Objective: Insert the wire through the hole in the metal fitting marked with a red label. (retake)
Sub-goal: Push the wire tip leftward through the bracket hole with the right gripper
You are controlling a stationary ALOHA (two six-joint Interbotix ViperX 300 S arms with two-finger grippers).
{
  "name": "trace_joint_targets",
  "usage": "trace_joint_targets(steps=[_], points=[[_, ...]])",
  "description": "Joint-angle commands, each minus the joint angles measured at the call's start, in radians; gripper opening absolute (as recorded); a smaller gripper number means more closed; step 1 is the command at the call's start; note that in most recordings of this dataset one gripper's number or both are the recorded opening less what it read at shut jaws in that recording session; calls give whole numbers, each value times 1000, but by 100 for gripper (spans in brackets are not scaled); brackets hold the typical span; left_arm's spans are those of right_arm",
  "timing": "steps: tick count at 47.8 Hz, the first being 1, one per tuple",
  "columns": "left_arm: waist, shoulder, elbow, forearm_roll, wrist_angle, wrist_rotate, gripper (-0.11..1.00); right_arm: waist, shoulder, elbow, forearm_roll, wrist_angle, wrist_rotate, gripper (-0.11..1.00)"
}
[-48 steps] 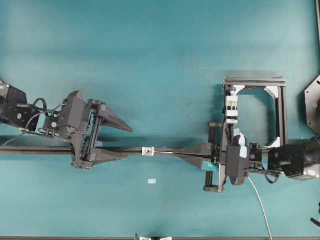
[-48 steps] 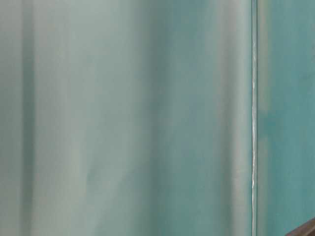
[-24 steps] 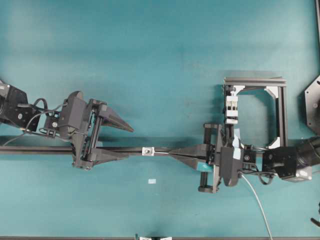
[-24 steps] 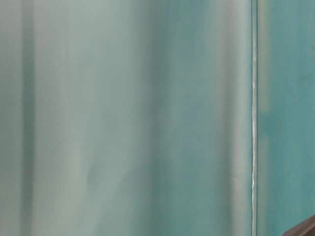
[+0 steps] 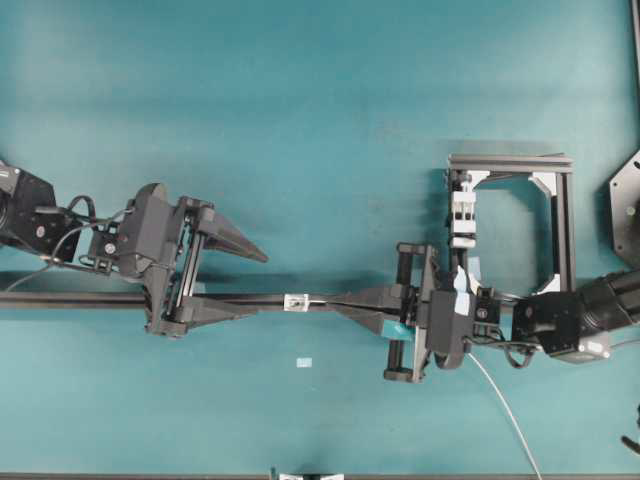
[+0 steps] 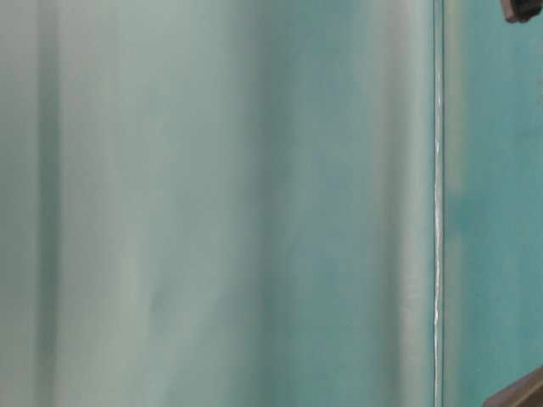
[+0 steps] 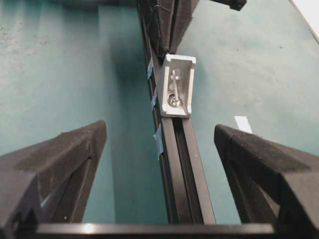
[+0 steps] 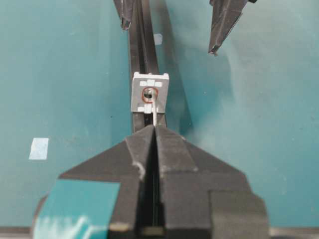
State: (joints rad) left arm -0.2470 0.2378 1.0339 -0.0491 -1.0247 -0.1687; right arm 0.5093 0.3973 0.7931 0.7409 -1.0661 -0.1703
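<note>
The right tool [image 5: 342, 303] lies low and nearly level over the teal counter [image 5: 320, 120], reaching toward the left of the overhead view along a long black slotted rail [image 5: 250, 299]. Its two black wedge fingers [image 8: 172, 149] are pressed together, pinching the thin pale grey-white wire [image 8: 155, 110], whose short stiff tip sticks out straight ahead of the fingertips. The rest of the wire trails out behind the right wrist toward the counter's near edge [image 5: 505, 410].

Just ahead of that tool, on the rail, sits the small silvery square metal fitting [image 8: 149, 93]. Its dark round hole [image 8: 149, 94] is ringed in red. The wire tip has gone through the hole and shows inside the fitting.

The left tool [image 5: 262, 285] faces the fitting from the other side, also low and level. Its jaws stand wide and hold nothing, one finger [image 7: 55, 164] on each side of the rail, and the fitting [image 7: 177, 85] lies well ahead of them.

Behind the right arm stands a black rectangular frame [image 5: 555, 215] with a white clip block [image 5: 462, 214].

The table-level view shows only blurred teal.
</note>
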Motion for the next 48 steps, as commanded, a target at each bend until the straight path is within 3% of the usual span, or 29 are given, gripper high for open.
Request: trace_joint_targets(steps=[1,35,48], points=[[3,-11,-9,2,-8,3,46,-9,-14,-15,-8,-8,-2,3],[5,-12,-18,-2,11,-9,44,-67,8,-72,-84,25,-2,3],[5,-12,-51,2,78,-17,44,-81,8,-78,-100,26,-3,3]])
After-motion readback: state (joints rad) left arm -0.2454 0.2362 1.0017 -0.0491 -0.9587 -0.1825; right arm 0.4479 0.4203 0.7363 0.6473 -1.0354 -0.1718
